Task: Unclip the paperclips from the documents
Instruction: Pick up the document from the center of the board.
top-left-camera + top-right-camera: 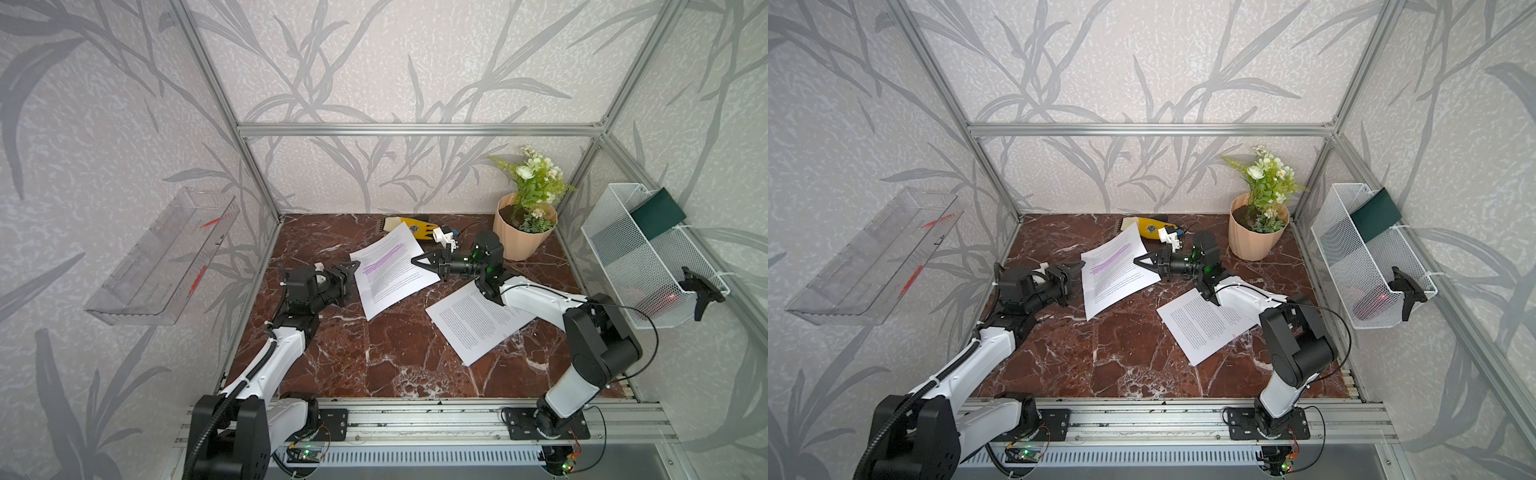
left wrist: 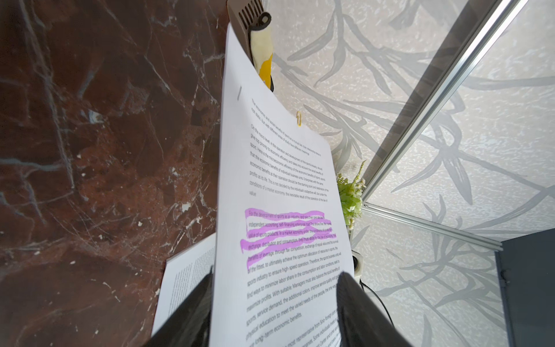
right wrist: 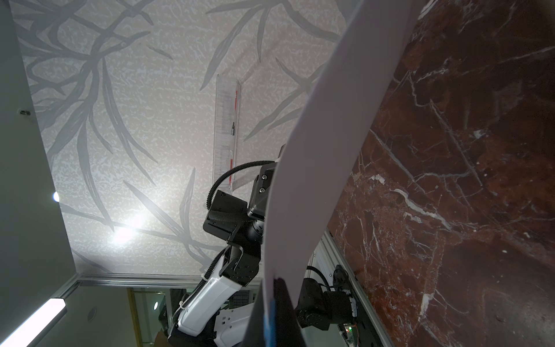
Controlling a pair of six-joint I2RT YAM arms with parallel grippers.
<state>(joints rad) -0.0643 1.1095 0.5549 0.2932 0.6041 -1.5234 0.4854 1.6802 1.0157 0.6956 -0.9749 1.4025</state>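
Because a paperclip slides off only when the sheets under it are braced, the highlighted document [image 1: 390,270] is held up off the marble tabletop [image 1: 374,365] between the two end effectors. The right gripper [image 1: 415,262] is clamped onto one side edge of this document. In the right wrist view its jaws pinch the paper, and the blank underside curves away ahead of them.

The left gripper [image 1: 354,267] stands at the opposite side edge. In the left wrist view its fingers [image 2: 360,315] are spread wide, one on each face of the sheet. Neither visibly presses it, so nothing is held on this side.

The gold paperclip [image 2: 298,118] sits on the document's top edge, well ahead of the left fingertips. It is too small to find in the top views. A short grey mark [image 2: 239,92] near the corner beyond it may be another fastener; this cannot be confirmed.

The unmarked document [image 1: 473,324] lies flat on the tabletop, on the near side of the right gripper and partly under the right arm. No clip on it is discernible.

Judgement: the gold paperclip is not yet removed. The spread left jaws suit a reach forward along the sheet to the clip while the right grip resists the pull. Risk: a grip on one edge lets the paper bow, so the clip may shift away from closing fingers.
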